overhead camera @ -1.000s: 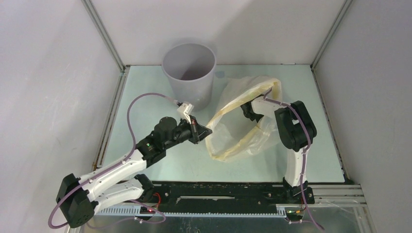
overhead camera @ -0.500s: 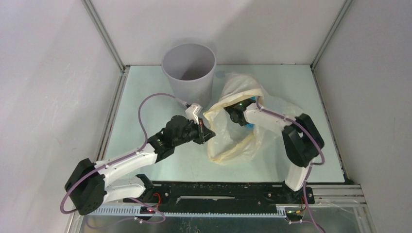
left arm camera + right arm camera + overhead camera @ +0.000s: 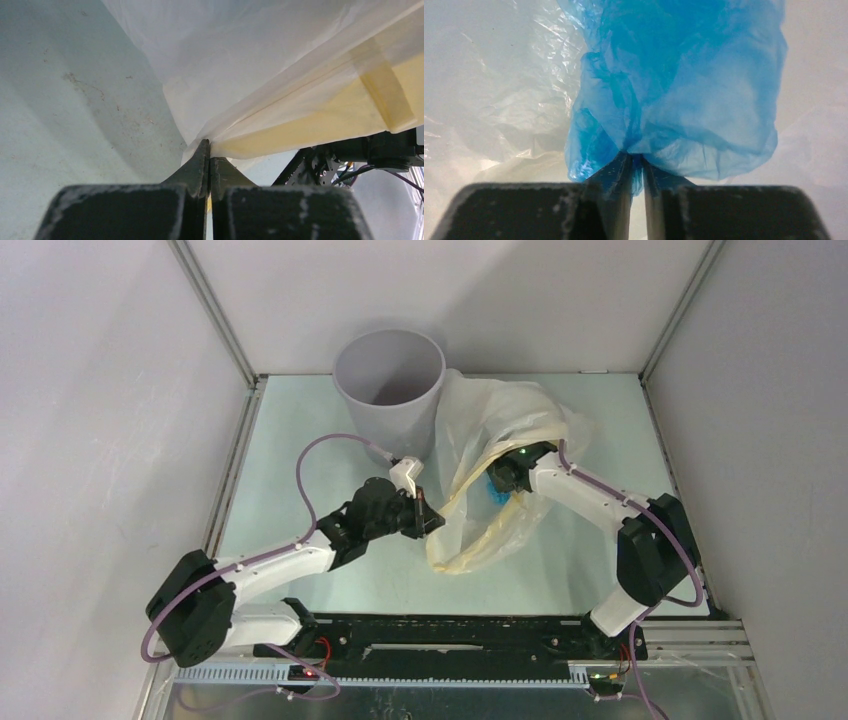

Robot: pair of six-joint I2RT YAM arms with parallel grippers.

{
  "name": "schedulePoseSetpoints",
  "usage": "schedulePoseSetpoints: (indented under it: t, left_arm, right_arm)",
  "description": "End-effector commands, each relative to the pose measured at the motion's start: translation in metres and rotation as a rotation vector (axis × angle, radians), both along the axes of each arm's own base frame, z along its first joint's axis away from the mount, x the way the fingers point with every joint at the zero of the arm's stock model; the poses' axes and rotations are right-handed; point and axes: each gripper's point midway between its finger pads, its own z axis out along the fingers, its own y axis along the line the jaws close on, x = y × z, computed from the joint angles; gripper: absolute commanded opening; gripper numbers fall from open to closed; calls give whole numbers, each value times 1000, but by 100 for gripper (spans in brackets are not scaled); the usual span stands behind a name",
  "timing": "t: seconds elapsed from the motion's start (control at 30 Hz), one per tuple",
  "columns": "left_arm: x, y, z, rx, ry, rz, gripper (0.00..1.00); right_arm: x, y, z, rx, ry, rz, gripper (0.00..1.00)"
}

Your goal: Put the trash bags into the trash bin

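Blue bag (image 3: 684,90) is bunched into a crinkly wad and is not in the bin. My right pincer (image 3: 636,157) has it nipped by a fold at the fingertips, jaws pressed nearly together with only thin film between them. In the top view it shows only as a small blue patch right at that pincer, sitting inside the open mouth of the pale yellow bag (image 3: 505,425), low near the desk (image 3: 300,440). Can't tell if the blue film touches the surface. In the right wrist view everything behind the blue is pale, wrinkled translucent plastic. My right arm reaches in from the right, through the yellow bag's opening. The yellow bag is draped up and over that arm, its taped rim looping down toward the near side. My left pincer (image 3: 208,145) is pressed together on the yellow bag's rim at the left side of the loop, pinching the edge where the white film meets the yellow band. The sheet pulls taut up and away from the tips. Trash bin (image 3: 400,425) stands upright at the far edge of the desk, mouth open, just left of the yellow bag. The bag's upper left looks to be touching the bin wall. Left arm's cable arcs in front of the bin.
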Motion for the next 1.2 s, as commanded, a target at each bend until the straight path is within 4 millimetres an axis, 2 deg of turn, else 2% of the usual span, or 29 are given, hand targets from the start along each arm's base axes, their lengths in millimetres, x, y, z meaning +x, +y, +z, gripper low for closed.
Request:
schedulePoseSetpoints:
  t: [0.0, 0.1, 0.3, 0.47, 0.6, 0.73, 0.87, 0.97, 1.17]
  left_arm:
    - [9, -6, 28, -51, -72, -2, 0]
    - [8, -5, 33, -62, -80, 0, 0]
    - [6, -4, 38, -73, -82, -4, 0]
    - [5, -3, 37, -68, -79, -1, 0]
    - [7, -4, 35, -63, -76, 1, 0]
    - [13, 1, 31, -32, -74, 38, 0]
    - [25, 14, 27, 17, -73, 116, 0]
    - [33, 18, 25, 33, -60, 134, 0]
    - [53, 23, 23, 58, -60, 179, 0]
  right_arm:
    - [3, 2, -1, 4, -15, 5, 22]
    - [2, 7, -10, 7, -9, 24, 34]
    - [2, 22, -25, 42, 12, 57, 45]
    - [6, 17, -42, -19, 16, 28, 47]
    - [11, 2, -56, -134, 2, -16, 35]
    - [3, 8, -60, -156, 14, 13, 0]
    - [-17, 37, -41, -38, 41, 114, 0]
    - [-45, 68, -17, 126, 59, 242, 0]
    - [-93, 91, 34, 434, 68, 422, 0]
